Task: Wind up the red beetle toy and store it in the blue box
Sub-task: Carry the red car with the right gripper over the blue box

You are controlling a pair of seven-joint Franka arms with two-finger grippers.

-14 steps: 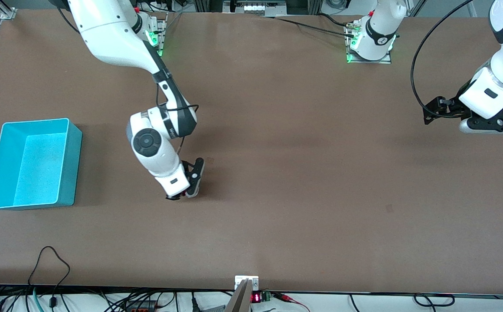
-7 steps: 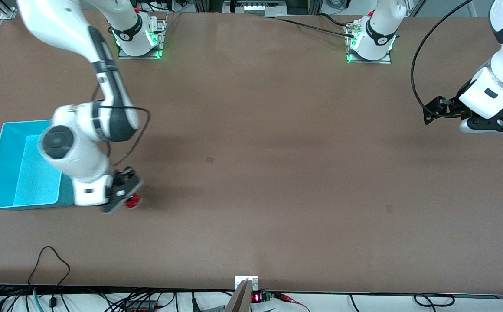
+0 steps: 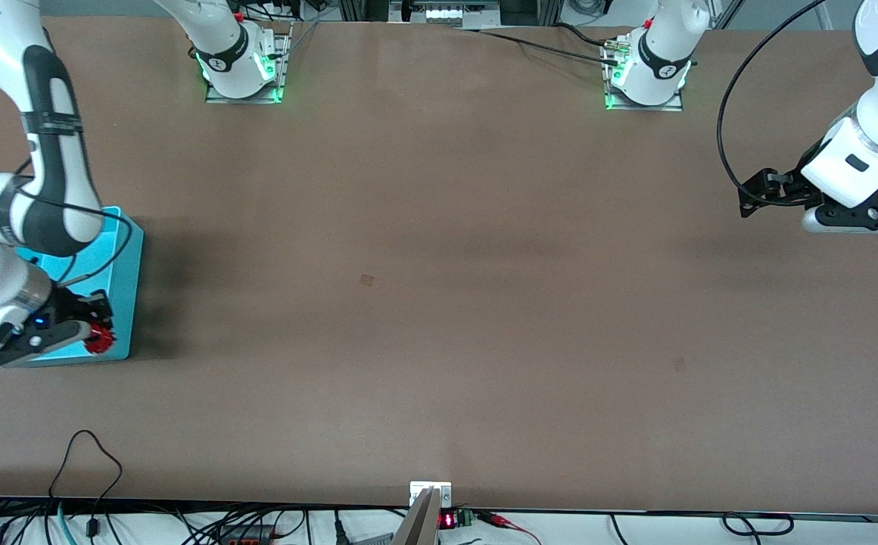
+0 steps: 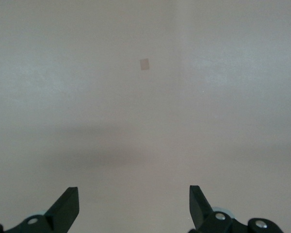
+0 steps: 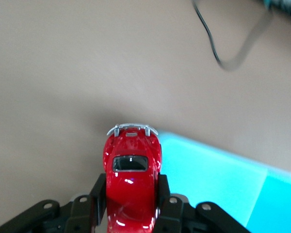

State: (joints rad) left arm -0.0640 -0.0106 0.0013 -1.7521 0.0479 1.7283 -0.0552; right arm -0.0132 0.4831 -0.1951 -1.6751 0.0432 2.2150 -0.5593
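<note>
Brown table (image 3: pixel 439 303) — right gripper (image 3: pixel 94 338) clenches red beetle toy (image 5: pixel 131 182) over blue box (image 3: pixel 122 303); left gripper (image 4: pixel 134 206) waits, jaws released.

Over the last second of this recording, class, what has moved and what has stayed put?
The right tool, shut on the red beetle toy, swung from mid-table toward the right arm's end and now hangs over the blue box, at the corner nearest the camera. Nothing was let go. The box kept its place; the left tool waits, open, over bare table.
</note>
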